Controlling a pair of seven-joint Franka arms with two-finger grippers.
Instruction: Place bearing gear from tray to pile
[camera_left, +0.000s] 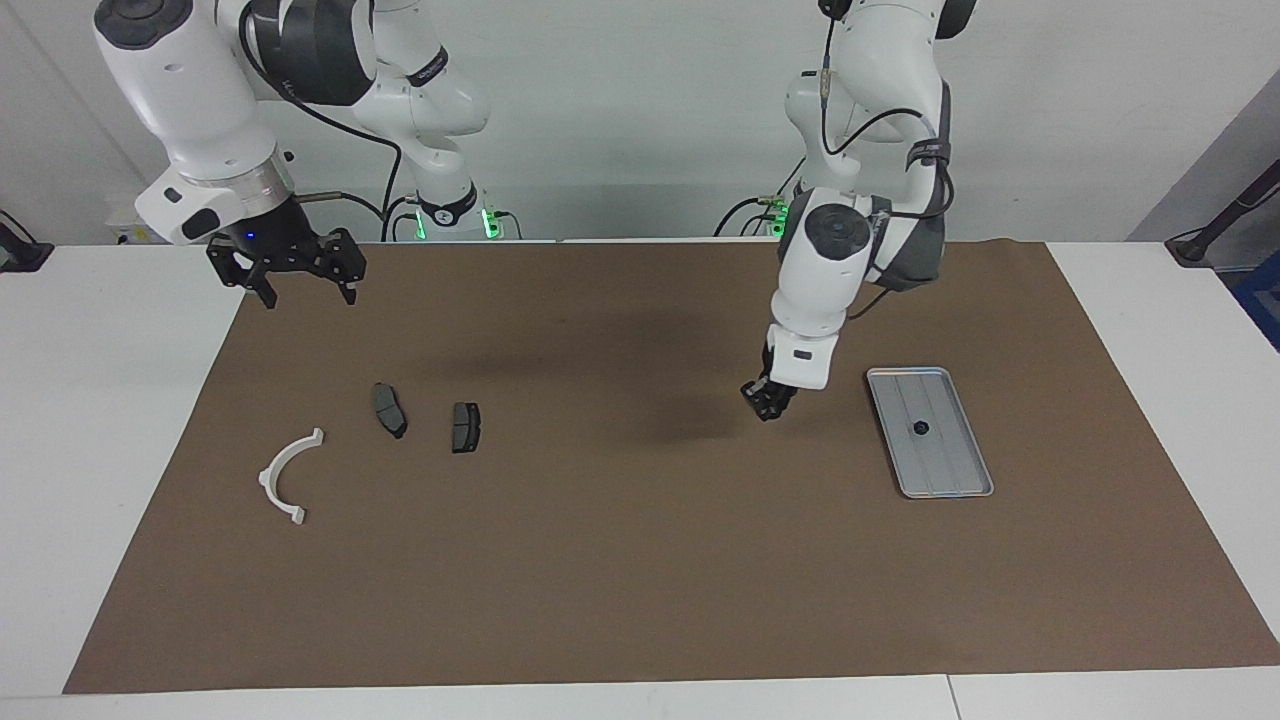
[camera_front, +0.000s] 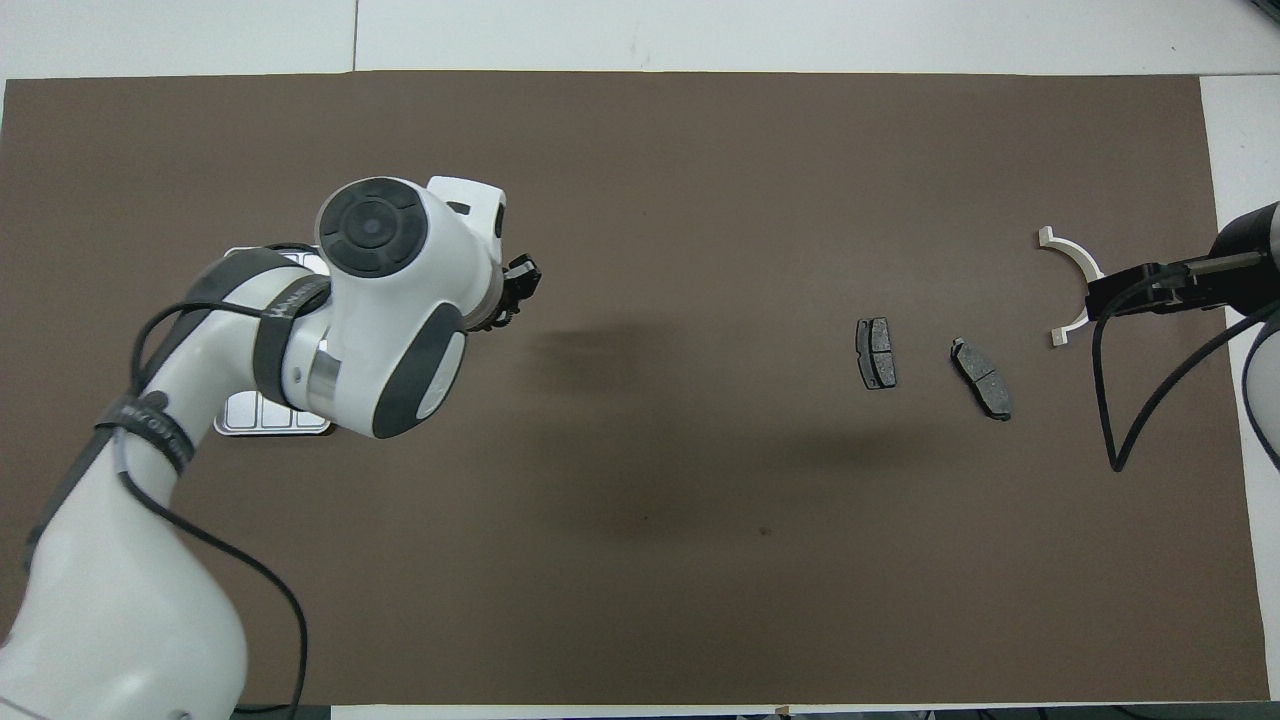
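Observation:
The silver tray (camera_left: 945, 475) lies on the brown mat toward the left arm's end of the table. The small dark bearing gear (camera_left: 921, 428) sits on it near its middle. In the overhead view the left arm hides the gear and most of the tray (camera_front: 270, 422). My left gripper (camera_left: 768, 402) hangs low over the mat beside the tray, on the side toward the table's middle; it also shows in the overhead view (camera_front: 522, 278). The pile is a white half-ring bracket (camera_left: 283, 478) and two dark pads (camera_left: 390, 410) (camera_left: 466, 427), toward the right arm's end. My right gripper (camera_left: 310, 297) is open and empty, raised over the mat's edge.
The brown mat (camera_left: 640, 580) covers most of the white table. In the overhead view the pads (camera_front: 876, 352) (camera_front: 982, 378) and the bracket (camera_front: 1075, 265) lie spread apart, with the right gripper's black body partly over the bracket.

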